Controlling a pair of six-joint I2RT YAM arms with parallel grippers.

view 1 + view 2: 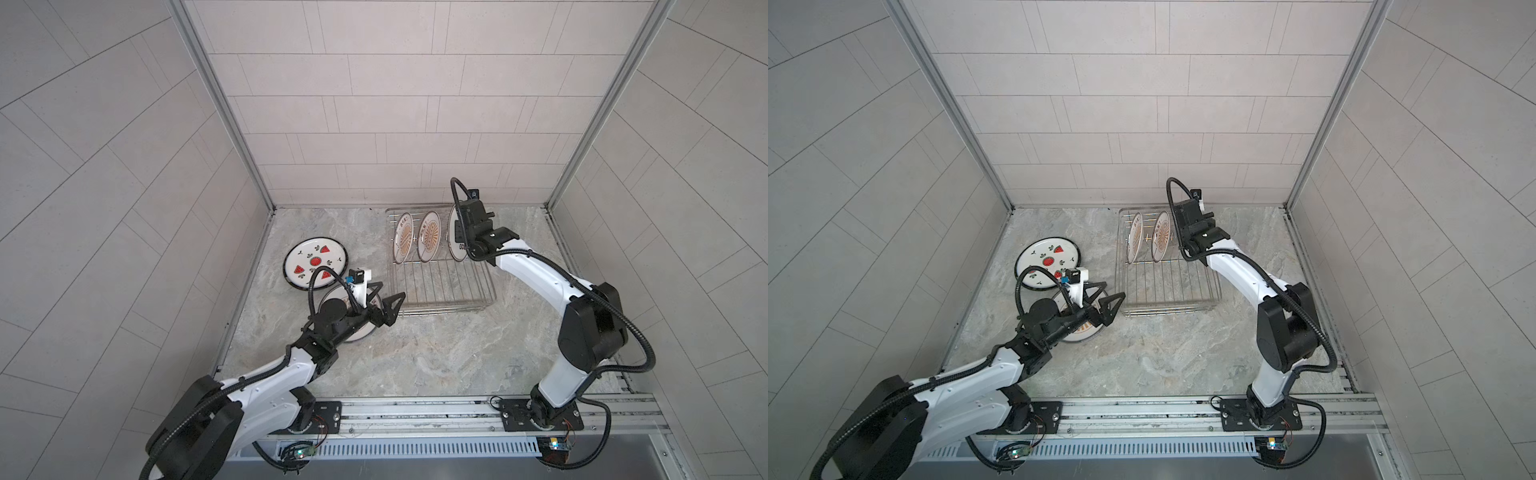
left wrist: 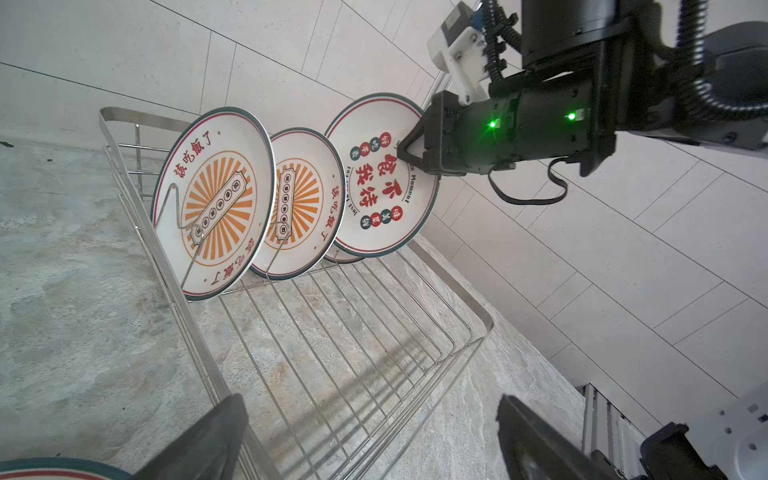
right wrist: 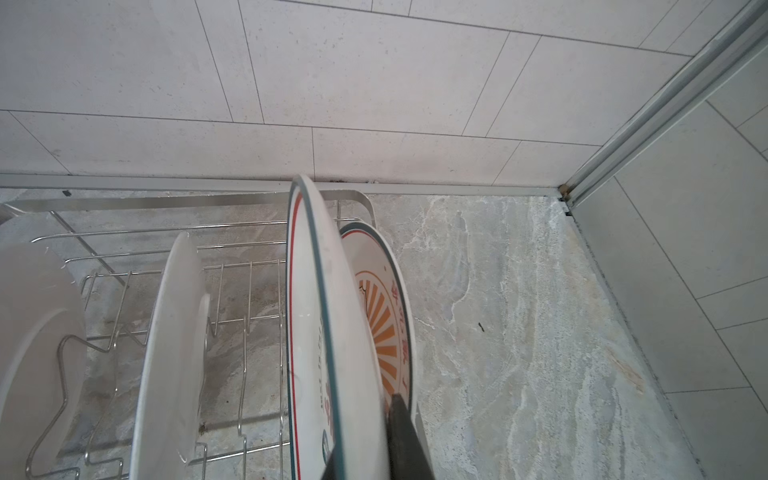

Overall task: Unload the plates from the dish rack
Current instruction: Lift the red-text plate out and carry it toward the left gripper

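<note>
Fingers (image 3: 405, 440) of the right gripper (image 2: 402, 148) were pinched on the upper rim of a large plate (image 2: 376, 199) with red characters. The plate stood on edge in the dish rack (image 1: 440, 286), which sat at the back of the marble table (image 1: 436, 357), close to the rear wall. Just behind that plate, toward the rack's right end, a smaller sunburst plate (image 3: 384, 328) stood largely hidden by it. On the other side, a middle sunburst plate (image 1: 429, 237) and an end sunburst plate (image 1: 403, 237) stood among the upright prongs, apart from each other. Left of the rack a watermelon plate (image 1: 314, 262) lay flat on the table, and nearer the front a further plate (image 1: 1084, 330) lay flat, mostly covered by the left arm. Whether those two touched could not be told. The left gripper (image 1: 392, 289) hung over that further plate's right edge, near the rack's front left corner, its fingers spread wide and holding nothing.
</note>
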